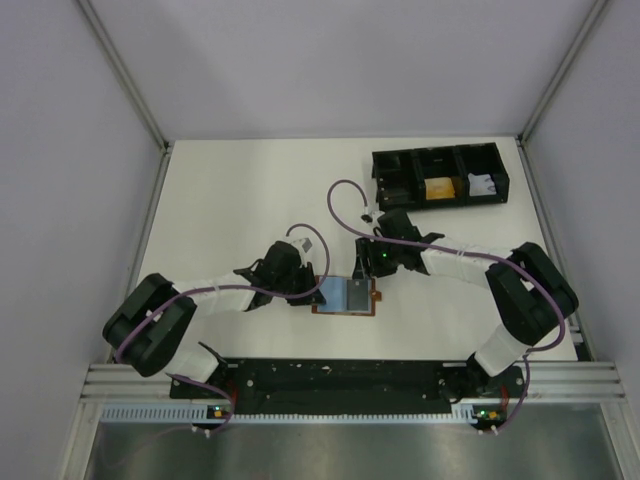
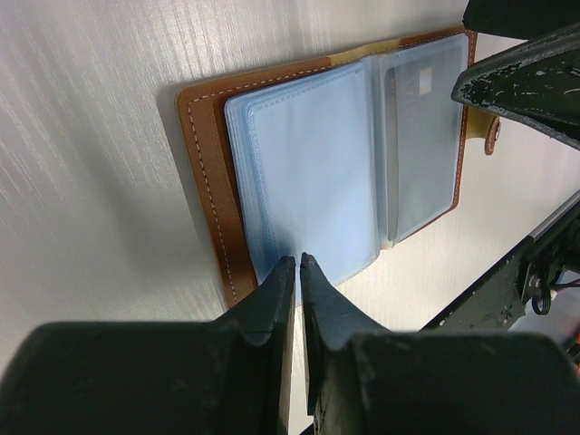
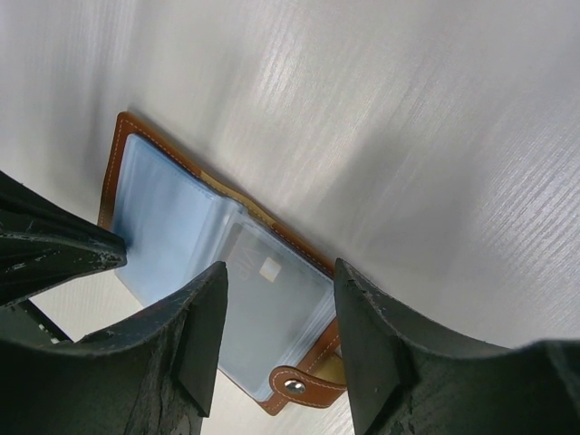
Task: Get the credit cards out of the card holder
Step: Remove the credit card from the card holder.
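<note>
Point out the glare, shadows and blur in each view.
Top external: even, soft light, card holder small but sharp. Left wrist: streaky sheen on the table, left gripper a dark, underexposed mass. Right wrist: same sheen, soft shadow along the card holder's far edge, right gripper dark in front.

White table (image 1: 250, 200) viewed from above. An open brown card holder (image 1: 347, 296) lies flat on it towards the near edge, its clear sleeves facing up. A black three-compartment tray (image 1: 440, 151) sits by the far right corner, well apart.
</note>
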